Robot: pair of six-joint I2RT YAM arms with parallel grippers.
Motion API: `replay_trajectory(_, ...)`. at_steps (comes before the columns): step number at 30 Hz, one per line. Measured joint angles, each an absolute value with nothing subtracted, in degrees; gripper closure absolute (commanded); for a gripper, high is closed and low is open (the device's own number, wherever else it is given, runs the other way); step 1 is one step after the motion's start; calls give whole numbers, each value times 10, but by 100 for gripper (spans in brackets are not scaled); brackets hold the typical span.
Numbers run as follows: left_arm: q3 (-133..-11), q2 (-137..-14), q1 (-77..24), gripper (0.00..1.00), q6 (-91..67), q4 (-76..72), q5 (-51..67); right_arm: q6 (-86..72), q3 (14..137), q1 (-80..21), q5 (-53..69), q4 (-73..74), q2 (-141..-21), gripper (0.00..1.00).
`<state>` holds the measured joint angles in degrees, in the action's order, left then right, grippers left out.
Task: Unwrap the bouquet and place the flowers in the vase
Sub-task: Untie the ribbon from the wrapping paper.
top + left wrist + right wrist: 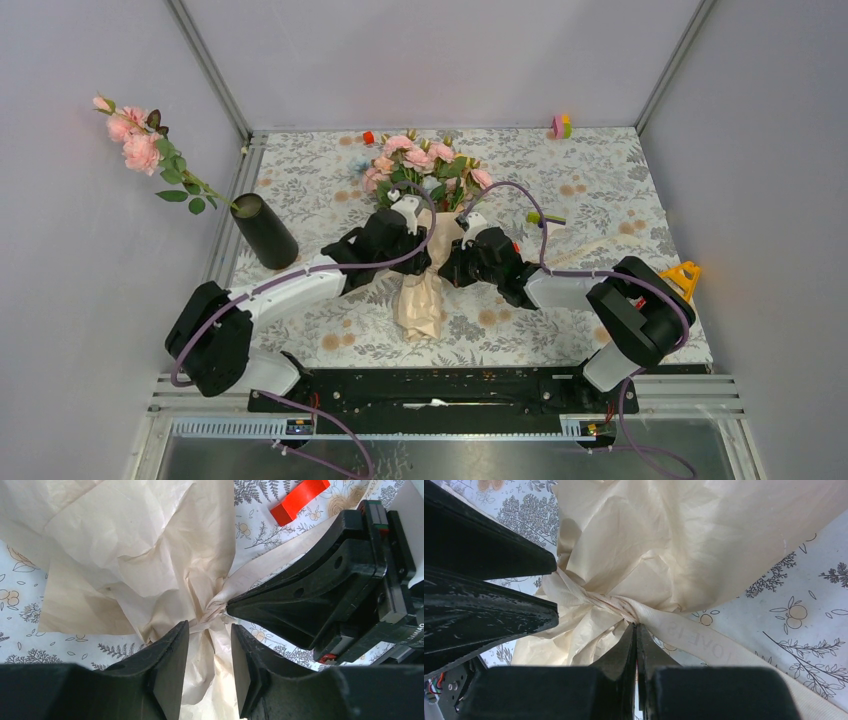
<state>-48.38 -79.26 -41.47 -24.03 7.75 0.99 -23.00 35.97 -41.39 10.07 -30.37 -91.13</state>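
The bouquet (420,300) lies in the middle of the table, its crinkled beige paper cone (150,555) pointing toward the arms and its pink flowers (420,165) at the far end. A cream ribbon (704,640) ties its neck. My left gripper (210,652) is open, its jaws straddling the paper just below the knot. My right gripper (636,627) is shut, with its tips pinched on the ribbon at the knot. The black vase (265,232) stands at the left with one pink flower stem (140,145) in it, leaning over the left wall.
A red block (299,500) lies just beyond the bouquet. More small blocks (545,217) sit at the back (560,126) and beside the right arm, and an orange piece (682,275) rests at the right edge. Grey walls close in the table on three sides.
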Motion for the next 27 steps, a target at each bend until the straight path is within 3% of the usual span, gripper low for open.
replay_trajectory(27, -492, -830, -427, 67, -257, 82, -35, -239, 360, -414, 101, -308, -918, 100)
